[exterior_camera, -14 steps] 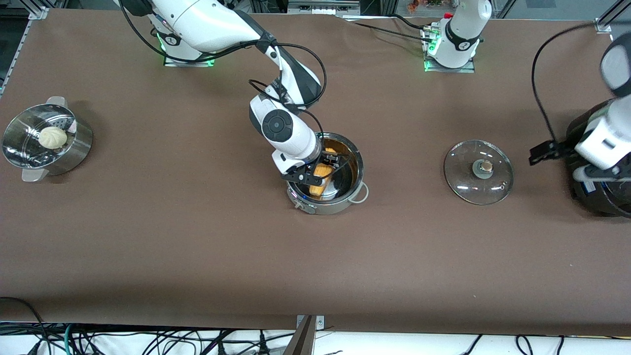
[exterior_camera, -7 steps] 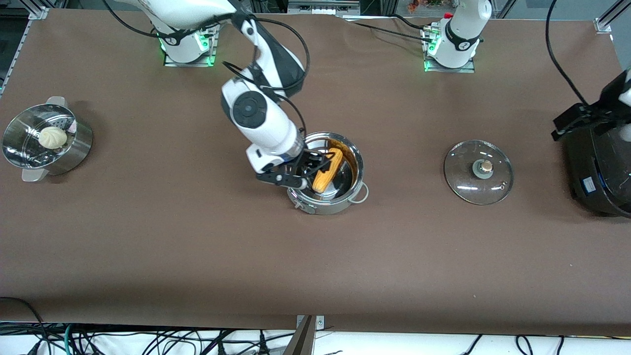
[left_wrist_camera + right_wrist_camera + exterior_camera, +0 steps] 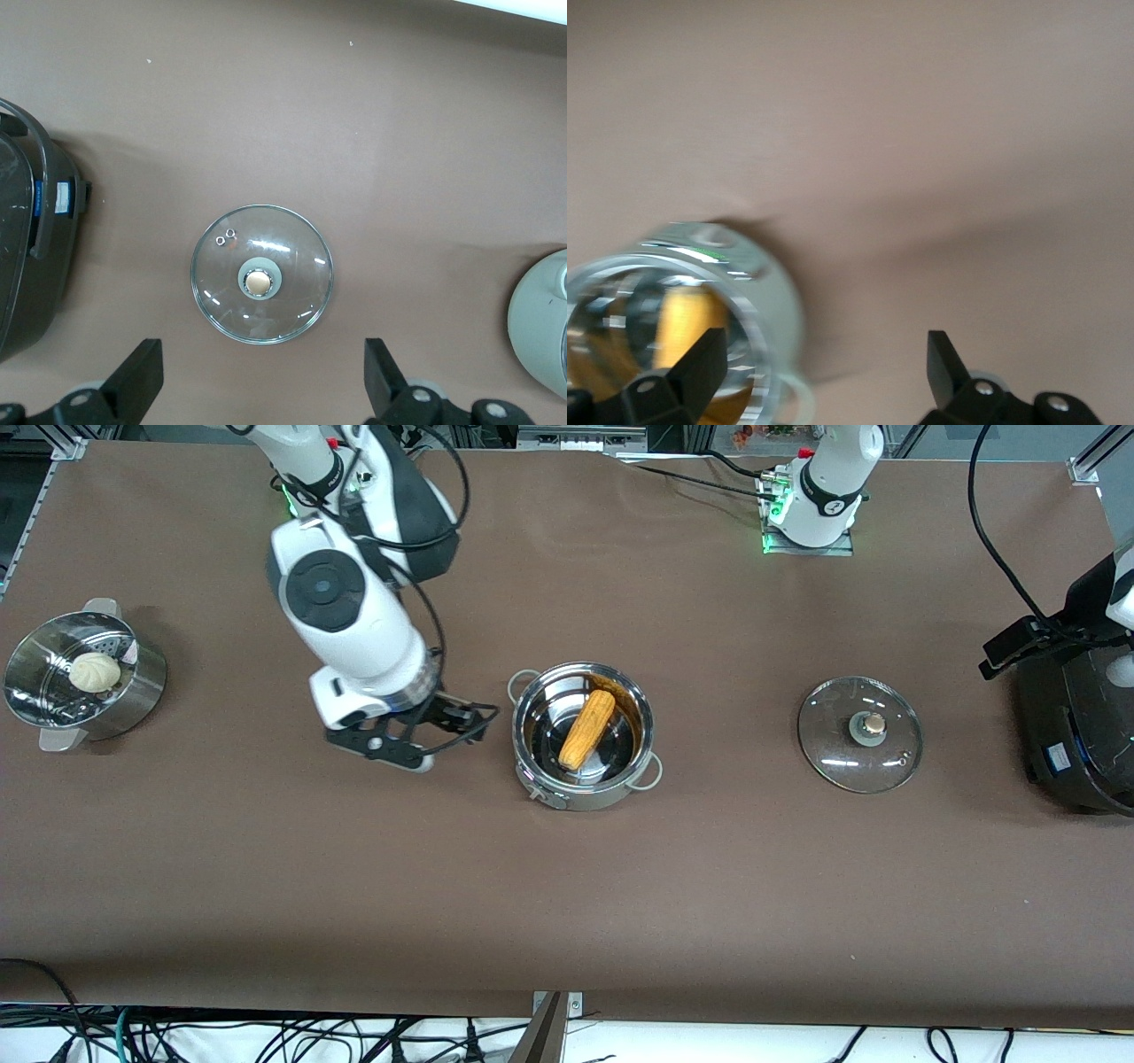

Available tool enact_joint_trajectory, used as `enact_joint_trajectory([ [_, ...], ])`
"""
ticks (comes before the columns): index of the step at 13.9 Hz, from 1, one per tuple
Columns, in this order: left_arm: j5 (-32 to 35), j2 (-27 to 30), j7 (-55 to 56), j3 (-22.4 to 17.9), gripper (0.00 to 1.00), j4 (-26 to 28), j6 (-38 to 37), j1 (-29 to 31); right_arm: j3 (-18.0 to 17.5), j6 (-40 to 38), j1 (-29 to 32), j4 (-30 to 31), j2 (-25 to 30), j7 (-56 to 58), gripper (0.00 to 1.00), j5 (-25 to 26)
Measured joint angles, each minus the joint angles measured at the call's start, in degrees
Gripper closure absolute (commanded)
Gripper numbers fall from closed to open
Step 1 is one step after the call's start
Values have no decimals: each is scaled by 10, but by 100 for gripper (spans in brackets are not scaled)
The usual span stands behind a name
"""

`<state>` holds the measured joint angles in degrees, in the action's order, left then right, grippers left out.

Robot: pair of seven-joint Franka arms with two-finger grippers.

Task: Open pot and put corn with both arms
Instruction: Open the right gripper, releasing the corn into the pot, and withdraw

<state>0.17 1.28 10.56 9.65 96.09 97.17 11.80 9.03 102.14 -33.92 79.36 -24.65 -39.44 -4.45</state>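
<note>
Corn (image 3: 587,729) lies loose inside the open pot (image 3: 640,700), mid-surface (image 3: 567,886). Long axis runs diagonal: one end sits low in the pot, nearer the front camera and toward the right arm's end; the other end points up toward the bases and the left arm's end, touching the pot wall.

Lid (image 3: 859,733) sits flat on the surface, knob up, well apart from the pot toward the left arm's end, near the black cooker (image 3: 1076,735).

Right claw (image 3: 416,740) hangs over bare surface just beside the pot, fingers (image 3: 700,363) apart, holding nothing.

Left claw (image 3: 261,390) is high over the lid, fingers (image 3: 142,376) spread wide, empty.

Steamer bowl (image 3: 133,691) with bun (image 3: 95,671) sits at the right arm's end.
</note>
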Motion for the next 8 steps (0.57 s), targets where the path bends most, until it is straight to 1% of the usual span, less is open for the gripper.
enact_joint_trajectory([
  [3,0,-1,1,0,0,-1,-1,1,79,-69,1,0,27,153,0,2],
  [6,-1,-1,1,-6,0,-1,-1,-7,157,-131,3,1,63,276,0,3],
  [7,-1,-1,1,-22,0,-2,-1,-27,182,-145,3,7,75,314,0,2],
  [8,-1,-1,1,-48,0,-2,-1,-54,203,-146,4,21,88,346,0,2],
])
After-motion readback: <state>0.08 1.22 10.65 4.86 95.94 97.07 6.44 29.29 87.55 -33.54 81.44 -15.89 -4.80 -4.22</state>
